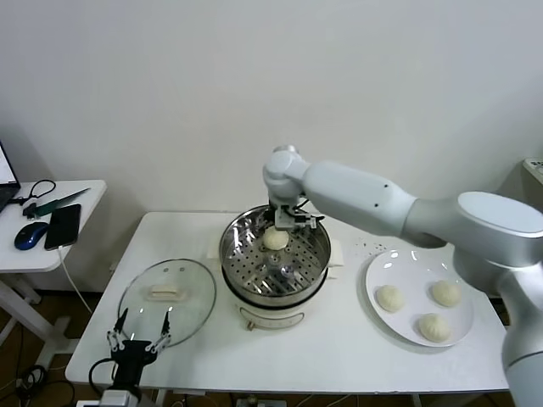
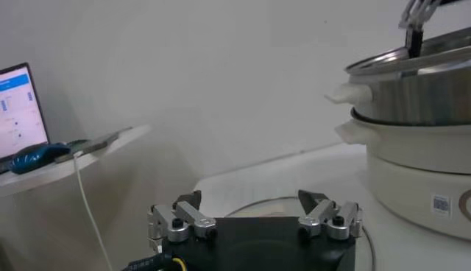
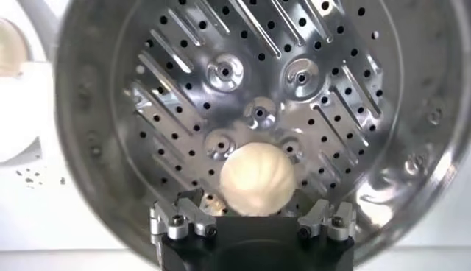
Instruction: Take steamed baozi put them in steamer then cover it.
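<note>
The steamer (image 1: pixel 233 254) stands mid-table, a steel perforated basket (image 3: pixel 353 88) on a cream base (image 2: pixel 419 169). One baozi (image 1: pixel 275 240) lies on the basket floor at its far side. My right gripper (image 1: pixel 287 222) hangs just above it and is open. In the right wrist view the baozi (image 3: pixel 257 179) sits free between the spread jaws of the right gripper (image 3: pixel 255 200), touching neither. Three more baozi (image 1: pixel 389 298) (image 1: pixel 446 293) (image 1: pixel 434 327) rest on the white plate (image 1: pixel 382 271) at the right. My left gripper (image 1: pixel 139 332) is parked open at the table's front left.
The glass lid (image 1: pixel 191 297) with its white handle lies flat to the left of the steamer, just beyond the left gripper (image 2: pixel 249 197). A side table at far left holds a laptop (image 2: pixel 18 110), a mouse (image 1: pixel 30 235) and a phone (image 1: pixel 63 225).
</note>
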### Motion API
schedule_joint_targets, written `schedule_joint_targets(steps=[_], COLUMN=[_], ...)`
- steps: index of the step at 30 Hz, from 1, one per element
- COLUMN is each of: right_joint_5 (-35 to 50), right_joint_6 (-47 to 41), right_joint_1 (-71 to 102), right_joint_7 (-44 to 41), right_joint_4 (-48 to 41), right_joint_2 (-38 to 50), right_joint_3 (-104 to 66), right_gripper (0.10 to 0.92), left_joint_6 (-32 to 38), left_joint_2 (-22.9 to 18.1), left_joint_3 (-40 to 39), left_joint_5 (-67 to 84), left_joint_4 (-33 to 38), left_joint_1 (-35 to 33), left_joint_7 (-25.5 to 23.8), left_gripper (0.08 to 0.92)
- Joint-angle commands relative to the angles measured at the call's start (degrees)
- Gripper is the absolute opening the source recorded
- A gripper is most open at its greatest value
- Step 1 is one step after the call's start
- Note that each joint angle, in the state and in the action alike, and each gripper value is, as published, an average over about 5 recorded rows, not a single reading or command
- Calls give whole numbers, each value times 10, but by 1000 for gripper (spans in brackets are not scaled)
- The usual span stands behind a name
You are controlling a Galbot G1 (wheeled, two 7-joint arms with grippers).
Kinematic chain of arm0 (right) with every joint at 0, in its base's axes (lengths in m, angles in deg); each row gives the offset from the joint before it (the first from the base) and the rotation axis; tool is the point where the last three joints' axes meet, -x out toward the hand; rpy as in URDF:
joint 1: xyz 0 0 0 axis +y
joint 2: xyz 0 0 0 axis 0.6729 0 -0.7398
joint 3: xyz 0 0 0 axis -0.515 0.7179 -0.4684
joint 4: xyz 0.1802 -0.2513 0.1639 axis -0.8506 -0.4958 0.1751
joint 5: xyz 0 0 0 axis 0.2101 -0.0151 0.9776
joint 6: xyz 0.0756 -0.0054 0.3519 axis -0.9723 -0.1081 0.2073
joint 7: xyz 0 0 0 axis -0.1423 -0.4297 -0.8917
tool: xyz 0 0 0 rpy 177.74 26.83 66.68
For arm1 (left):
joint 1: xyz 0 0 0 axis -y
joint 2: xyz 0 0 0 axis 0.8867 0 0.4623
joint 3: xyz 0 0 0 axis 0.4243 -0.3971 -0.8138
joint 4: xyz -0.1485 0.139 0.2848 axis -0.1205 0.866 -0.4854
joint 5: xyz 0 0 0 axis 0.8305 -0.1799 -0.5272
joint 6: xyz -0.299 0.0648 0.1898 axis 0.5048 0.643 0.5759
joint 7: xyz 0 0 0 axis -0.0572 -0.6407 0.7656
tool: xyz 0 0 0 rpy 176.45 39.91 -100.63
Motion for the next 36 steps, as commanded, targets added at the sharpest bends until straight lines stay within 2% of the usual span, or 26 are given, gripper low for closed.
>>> schedule_joint_targets(steps=[1, 5, 9, 12, 16, 22, 27, 36], right_joint_5=[251, 389, 500, 540, 512, 418, 347, 277], right_joint_6=[-197, -339, -424, -463, -475, -463, -454, -441], right_joint_1=[-153, -187, -169, -133, -60, 55, 154, 285], right_joint_7=[82, 72, 70, 69, 57, 42, 42, 52], right_joint_4=[111, 135, 135, 139, 136, 119, 99, 52], right_joint_2=[153, 241, 314, 361, 406, 432, 429, 391], right_joint_3=[111, 145, 153, 145, 125, 78, 2, -109], right_gripper=[823, 823, 823, 823, 823, 823, 823, 823], left_joint_6=[0, 0, 0, 1, 2, -1, -5, -5], left_joint_2=[1, 1, 0, 0, 3, 4, 3, 0], left_joint_3=[0, -2, -4, -3, -2, -2, -5, -4], left_joint_5=[0, 0, -1, -1, 7, 15, 15, 14], left_joint_4=[2, 7, 7, 8, 10, 13, 14, 10], left_joint_1=[-2, -3, -3, -5, -9, -8, -7, -11], left_joint_7=[0, 0, 0, 0, -1, -3, 0, 0], left_gripper=[823, 823, 823, 823, 823, 823, 823, 823])
